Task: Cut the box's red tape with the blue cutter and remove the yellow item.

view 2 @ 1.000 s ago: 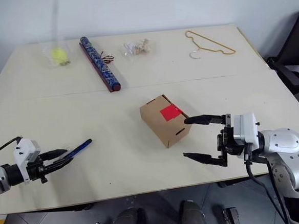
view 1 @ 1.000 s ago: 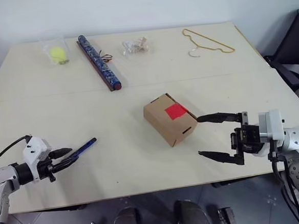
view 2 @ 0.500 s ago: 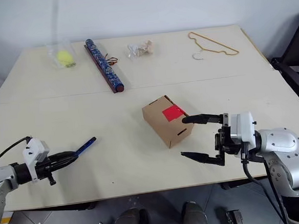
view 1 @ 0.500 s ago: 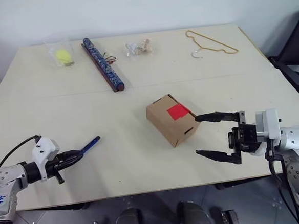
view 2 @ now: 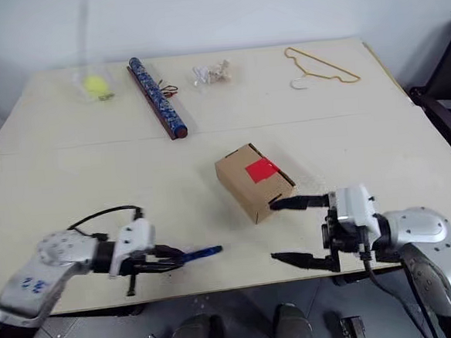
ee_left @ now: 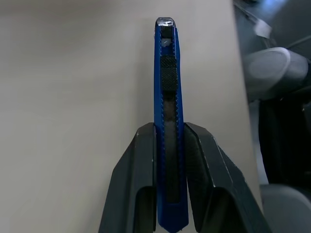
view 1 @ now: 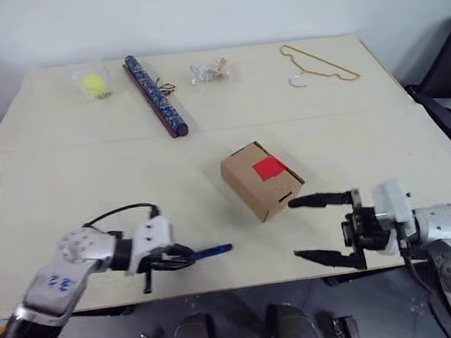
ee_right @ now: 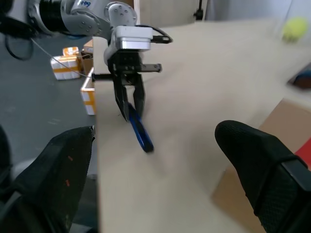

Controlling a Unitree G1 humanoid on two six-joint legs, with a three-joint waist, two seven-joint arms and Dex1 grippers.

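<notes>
The brown box (view 1: 261,180) sits mid-table with the red tape (view 1: 269,167) square on its top face. My left gripper (view 1: 179,258) is near the table's front edge, left of the box, shut on the blue cutter (view 1: 210,252), whose free end points right. In the left wrist view the cutter (ee_left: 167,87) is pinched between both fingers (ee_left: 141,179). My right gripper (view 1: 293,229) hangs open just right of the box, its upper finger beside the box's near corner. The yellow item is in view.
Along the table's far side lie a long patterned blue tube (view 1: 154,95), a yellow-green ball in a clear bag (view 1: 92,83), a small clear packet (view 1: 207,71) and a yellow wire hanger (view 1: 317,63). A dark chair (view 1: 445,92) stands off the right edge.
My left gripper closed on the cutter and swung it right along the front edge toward the box. The right gripper sank slightly and stayed open.
</notes>
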